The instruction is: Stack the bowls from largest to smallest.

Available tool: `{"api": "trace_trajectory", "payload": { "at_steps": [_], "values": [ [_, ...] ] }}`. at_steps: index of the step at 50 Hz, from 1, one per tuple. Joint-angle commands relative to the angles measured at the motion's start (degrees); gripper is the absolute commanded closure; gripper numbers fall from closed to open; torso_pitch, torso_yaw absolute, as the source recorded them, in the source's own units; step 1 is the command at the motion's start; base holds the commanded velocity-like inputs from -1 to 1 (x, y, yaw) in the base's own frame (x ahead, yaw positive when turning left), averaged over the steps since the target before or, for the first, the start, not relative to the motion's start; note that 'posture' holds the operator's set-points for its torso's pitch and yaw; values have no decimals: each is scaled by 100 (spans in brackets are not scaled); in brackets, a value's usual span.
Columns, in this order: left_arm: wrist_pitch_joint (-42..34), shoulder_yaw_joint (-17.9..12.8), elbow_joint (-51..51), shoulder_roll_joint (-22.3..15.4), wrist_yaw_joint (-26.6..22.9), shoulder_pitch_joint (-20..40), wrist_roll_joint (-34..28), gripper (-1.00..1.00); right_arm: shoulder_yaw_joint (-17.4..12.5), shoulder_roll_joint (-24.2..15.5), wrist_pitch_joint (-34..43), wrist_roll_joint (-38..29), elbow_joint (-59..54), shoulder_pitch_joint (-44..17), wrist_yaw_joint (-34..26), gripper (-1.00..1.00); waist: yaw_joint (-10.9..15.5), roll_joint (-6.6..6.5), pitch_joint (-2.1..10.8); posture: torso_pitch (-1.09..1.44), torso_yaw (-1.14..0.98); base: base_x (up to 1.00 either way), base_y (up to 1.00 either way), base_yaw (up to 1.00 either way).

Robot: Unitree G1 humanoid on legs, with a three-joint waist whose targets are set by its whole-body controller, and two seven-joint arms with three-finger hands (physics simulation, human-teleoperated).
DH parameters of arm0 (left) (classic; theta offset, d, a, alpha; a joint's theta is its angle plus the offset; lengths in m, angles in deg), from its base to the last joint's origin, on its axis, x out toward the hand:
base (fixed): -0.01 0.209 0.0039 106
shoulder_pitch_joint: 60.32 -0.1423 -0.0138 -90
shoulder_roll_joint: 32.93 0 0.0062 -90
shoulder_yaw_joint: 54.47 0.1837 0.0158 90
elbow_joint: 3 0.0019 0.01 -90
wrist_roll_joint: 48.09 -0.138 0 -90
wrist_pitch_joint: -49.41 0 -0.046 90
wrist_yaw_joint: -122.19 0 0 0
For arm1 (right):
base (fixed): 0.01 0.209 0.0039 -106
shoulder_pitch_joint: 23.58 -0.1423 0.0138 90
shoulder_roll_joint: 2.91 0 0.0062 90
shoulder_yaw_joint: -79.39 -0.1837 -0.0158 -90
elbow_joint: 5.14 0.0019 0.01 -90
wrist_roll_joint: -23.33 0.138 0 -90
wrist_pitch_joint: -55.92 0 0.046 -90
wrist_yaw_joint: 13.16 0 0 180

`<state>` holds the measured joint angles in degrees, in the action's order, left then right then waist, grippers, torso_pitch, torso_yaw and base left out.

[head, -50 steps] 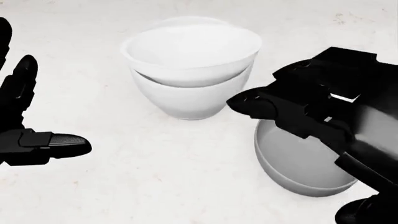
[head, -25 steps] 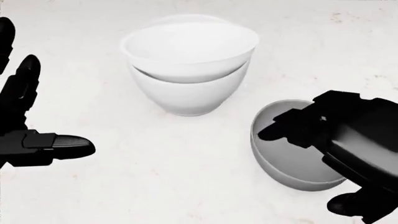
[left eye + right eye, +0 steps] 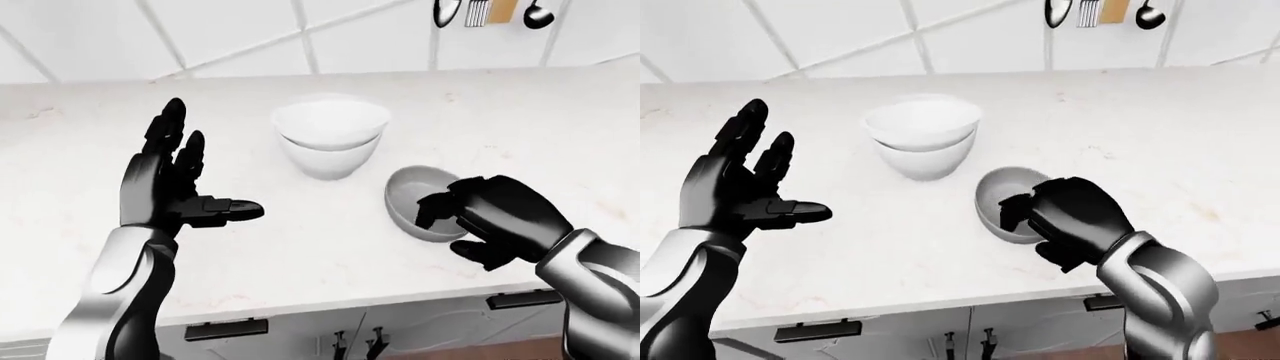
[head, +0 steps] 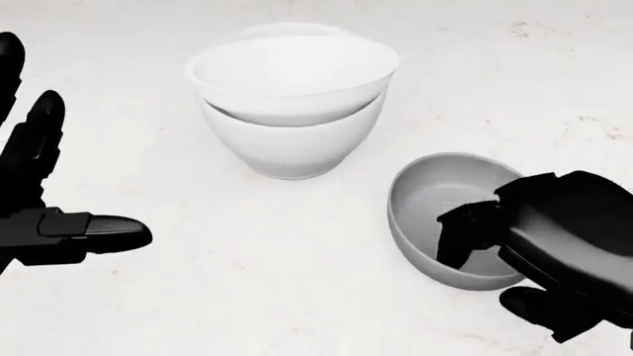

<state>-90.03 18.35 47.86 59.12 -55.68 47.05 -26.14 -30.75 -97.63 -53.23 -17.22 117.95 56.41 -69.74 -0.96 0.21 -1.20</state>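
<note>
Two white bowls stand nested on the white counter (image 4: 198, 282): the upper white bowl (image 4: 292, 74) sits slightly tilted inside the larger lower white bowl (image 4: 287, 152). To their lower right is a smaller grey bowl (image 4: 435, 193). My right hand (image 4: 493, 273) grips its near right rim, one finger curled inside and the thumb under the outside wall. My left hand (image 3: 205, 172) hovers open at the left, palm toward the bowls, fingers spread upward and thumb pointing right, touching nothing.
The counter's near edge (image 3: 330, 296) runs across the bottom of the eye views, with drawer handles (image 3: 225, 328) below it. Utensils (image 3: 490, 11) hang on the tiled wall at the top right.
My right hand has dropped from above the grey bowl toward the lower right and closed on its rim. The view shifted slightly. The left hand stayed put.
</note>
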Motion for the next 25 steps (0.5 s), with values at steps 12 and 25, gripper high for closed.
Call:
{"api": "trace_trajectory", "payload": {
  "at_steps": [12,25],
  "values": [
    [107,-106,-207,-74,-16,131,32,-100,-122,-423,715,407,417,-654,-450,94,25,-50,60,0,0,0,0,0],
    [-4,-241,-288,-172,36,162,207,-100,-496,-1561,2252,1257,938,-1765,-1042,100,31,-35,48,0,0,0,0,0]
  ]
}}
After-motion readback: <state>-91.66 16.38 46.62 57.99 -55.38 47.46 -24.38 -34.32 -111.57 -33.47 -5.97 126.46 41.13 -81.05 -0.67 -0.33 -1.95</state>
